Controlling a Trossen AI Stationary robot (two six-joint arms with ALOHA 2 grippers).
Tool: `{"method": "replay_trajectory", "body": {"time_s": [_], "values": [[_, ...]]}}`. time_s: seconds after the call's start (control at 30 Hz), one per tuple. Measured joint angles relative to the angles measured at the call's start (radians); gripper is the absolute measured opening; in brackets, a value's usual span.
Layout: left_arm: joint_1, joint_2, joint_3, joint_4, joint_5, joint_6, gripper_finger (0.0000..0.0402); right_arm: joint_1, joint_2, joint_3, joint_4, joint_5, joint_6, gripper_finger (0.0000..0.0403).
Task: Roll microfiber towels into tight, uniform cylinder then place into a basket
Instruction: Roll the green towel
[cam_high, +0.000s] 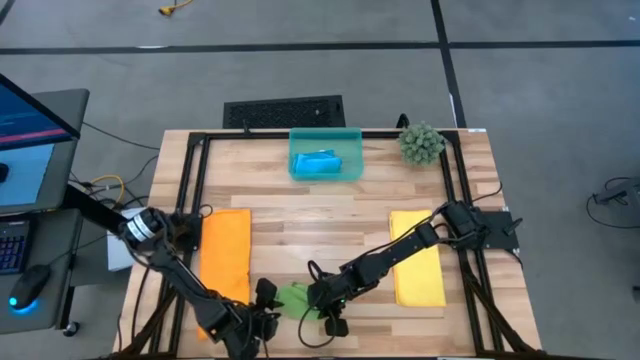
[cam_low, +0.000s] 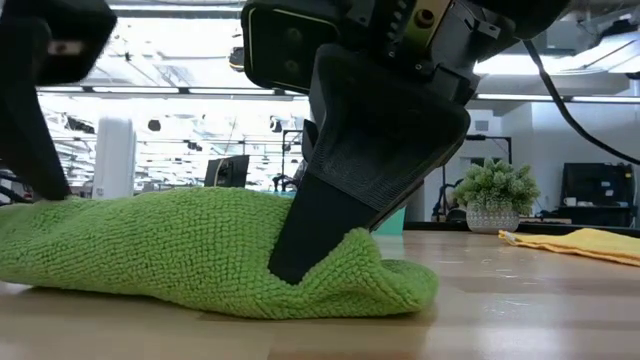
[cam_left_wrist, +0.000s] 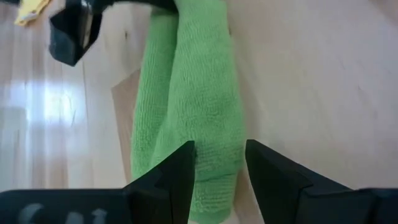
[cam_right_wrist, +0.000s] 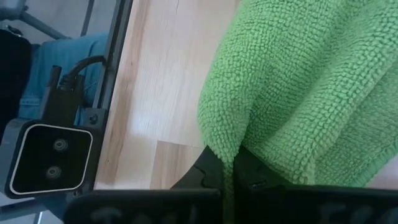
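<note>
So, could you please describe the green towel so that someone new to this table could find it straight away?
Start at the wooden table and go to its near edge, midway between the flat orange towel and the flat yellow towel. There lies the green towel, bunched into a loose roll, not spread flat. The right gripper pinches one end, and the left gripper is at the other.

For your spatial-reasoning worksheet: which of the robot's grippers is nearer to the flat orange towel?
Left. The left gripper sits just past the orange towel's near corner, at the green towel. The right gripper is farther, beyond the green towel.
</note>
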Motion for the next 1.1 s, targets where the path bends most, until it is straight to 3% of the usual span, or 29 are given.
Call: {"method": "replay_trajectory", "body": {"time_s": [0.23, 0.67, 0.8, 0.97, 1.1], "values": [[0.056, 0.0, -0.045, 0.092, 0.088, 0.07, 0.0137, 0.0, 0.0, 0.0, 0.0, -0.007, -0.002, 0.0014], [0.149, -0.004, -0.064, 0.092, 0.152, 0.017, 0.0134, 0.001, 0.0, 0.0, -0.005, -0.072, -0.008, 0.0014], [0.171, -0.005, -0.063, 0.094, 0.19, -0.019, 0.0099, 0.002, -0.003, 0.002, -0.03, -0.072, -0.009, 0.002], [0.172, -0.003, -0.065, 0.109, 0.178, 0.013, 0.0017, 0.002, -0.003, 0.002, -0.033, -0.076, -0.036, 0.0016], [0.173, -0.002, -0.054, 0.112, 0.209, -0.023, 0.0013, 0.002, -0.003, 0.002, -0.038, -0.104, -0.038, 0.0014]]}}
